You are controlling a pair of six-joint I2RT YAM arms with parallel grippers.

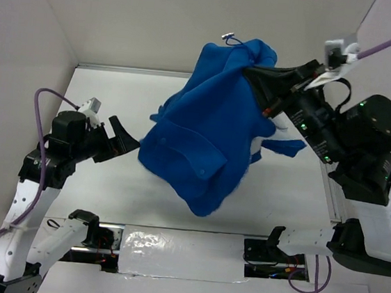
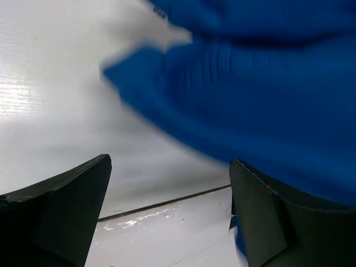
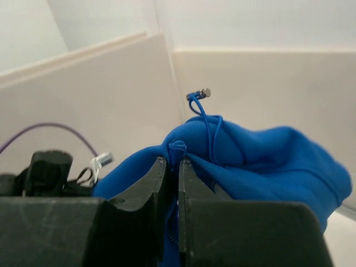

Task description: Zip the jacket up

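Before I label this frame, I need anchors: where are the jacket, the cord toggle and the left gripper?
jacket [image 1: 206, 147], top view, middle of the hanging blue fabric.
cord toggle [image 3: 204, 93], right wrist view, its metal end.
left gripper [image 2: 169, 161], left wrist view, midway between its open fingertips.

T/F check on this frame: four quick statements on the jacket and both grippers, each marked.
1. The right gripper is shut on the jacket. True.
2. The left gripper grips the jacket too. False: its jaws are open and hold nothing.
3. The jacket lies spread out flat. False: it hangs bunched from the right gripper.
4. A blue cord with a small toggle sticks up above the fabric. True.
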